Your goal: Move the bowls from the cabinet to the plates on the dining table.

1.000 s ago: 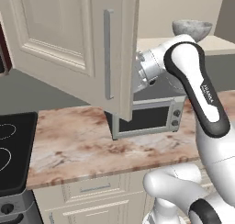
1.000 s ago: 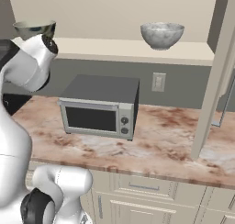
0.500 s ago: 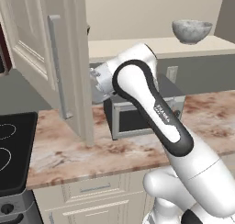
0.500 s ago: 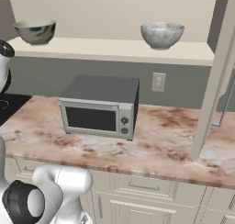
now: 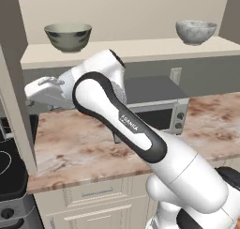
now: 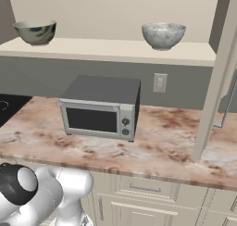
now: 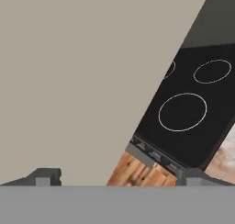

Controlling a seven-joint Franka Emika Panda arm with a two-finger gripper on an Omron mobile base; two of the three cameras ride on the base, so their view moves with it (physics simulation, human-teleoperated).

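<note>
Right base view – stone-look bowl [image 6: 163, 35] on cabinet shelf [image 6: 115, 50] looks rigid, heavyish, slick-walled – I'd pinch its rim; my gripper [image 7: 117, 176] is spread wide, empty.

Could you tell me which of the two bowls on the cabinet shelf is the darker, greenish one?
It is the left bowl, standing above the arm's elbow, dark olive outside. The right bowl, above the microwave, is pale mottled grey-white.

I stand in a home kitchen. A marble worktop [image 6: 162, 141] carries a microwave [image 6: 99, 108] over cream drawers [image 6: 143, 189]; my hand view shows a black cooktop [image 7: 193, 113] with ringed burners.
</note>
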